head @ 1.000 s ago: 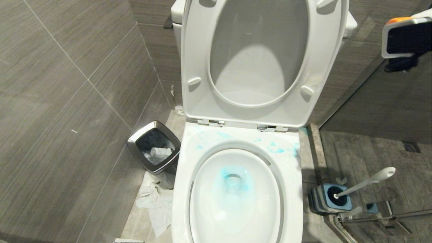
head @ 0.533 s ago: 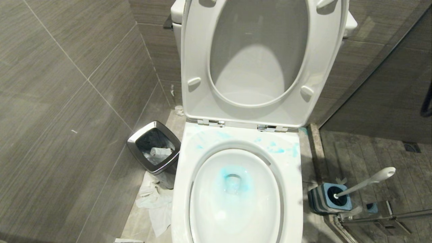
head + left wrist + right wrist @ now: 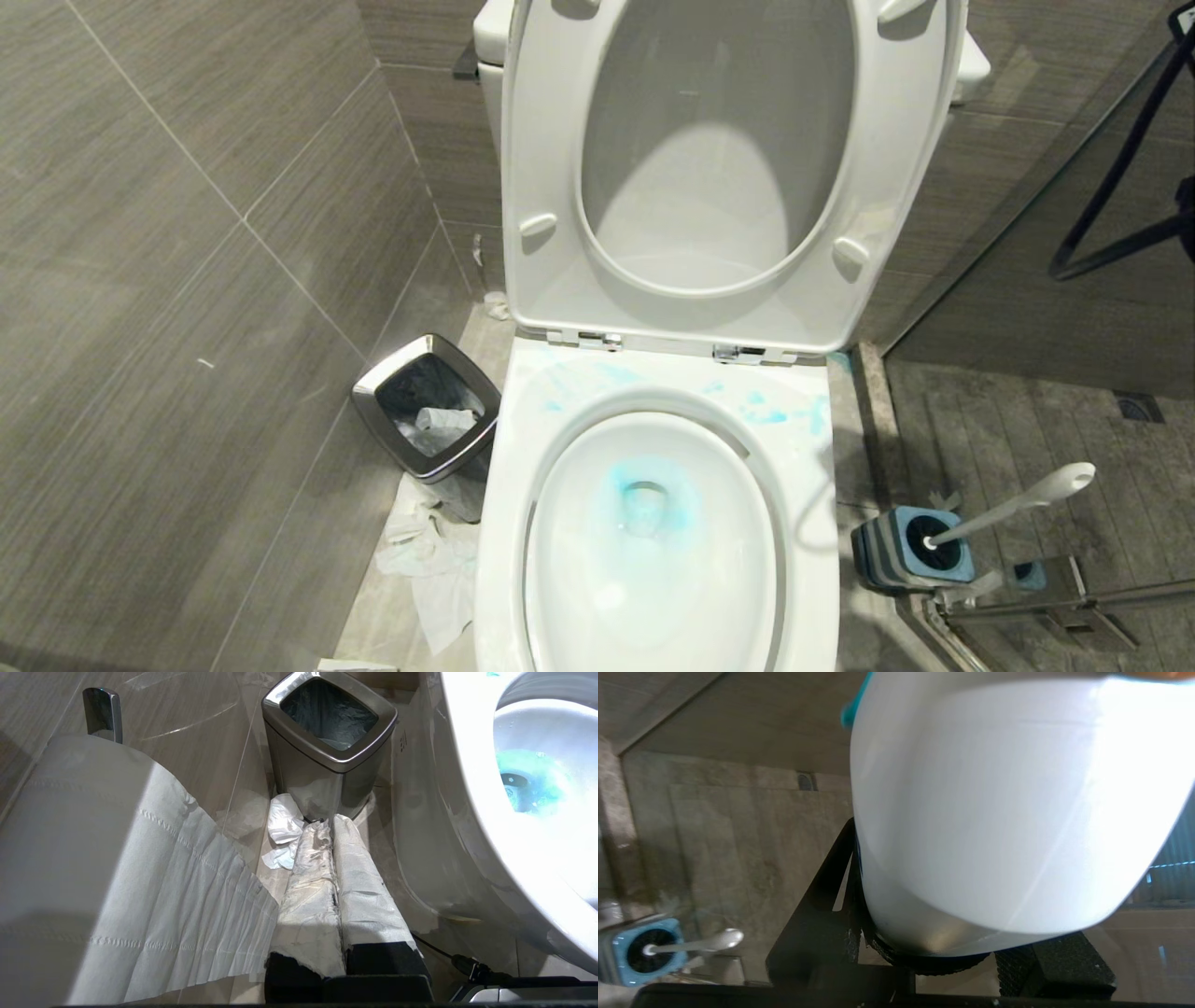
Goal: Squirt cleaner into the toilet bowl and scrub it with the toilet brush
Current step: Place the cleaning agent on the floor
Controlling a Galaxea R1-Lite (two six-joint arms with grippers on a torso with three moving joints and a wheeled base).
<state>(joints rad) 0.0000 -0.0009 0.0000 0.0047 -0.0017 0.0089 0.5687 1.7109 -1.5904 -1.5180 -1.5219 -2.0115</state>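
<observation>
A small bathroom: the walls (image 3: 187, 233) are large grey-brown tiles with a fine linear grain and thin pale grout lines, and the floor (image 3: 1027, 439) to the robot's right is plank-like grey stone behind a glass partition with a metal bracket at its foot.

The toilet bowl (image 3: 803, 560) is glossy white ceramic, oval, with the seat and lid (image 3: 541, 168) tipped up against the tank. Blue cleaner pools around the drain, and pale blue smears streak the flat rim behind the opening.

To the robot's left stands a square trash bin (image 3: 373, 392) with a brushed-steel rim and a dark liner, crumpled white tissue (image 3: 429, 569) lying on the floor beside it. A toilet-paper roll (image 3: 60, 835) (embossed, with perforated sheets hanging loose) fills much of the left wrist view.

The toilet brush (image 3: 1018, 504) leans in its square blue-and-grey holder (image 3: 910, 551) on the floor just right of the bowl, its slim pale handle ending in a rounded tip.

The left gripper (image 3: 332, 826) hangs low beside the bin, its paper-wrapped fingers pressed together with nothing between them. The right gripper (image 3: 924, 952) is clamped on the cleaner (image 3: 1008, 807), a smooth white plastic bottle, held above the floor off the bowl's right side. No legible writing shows anywhere.
</observation>
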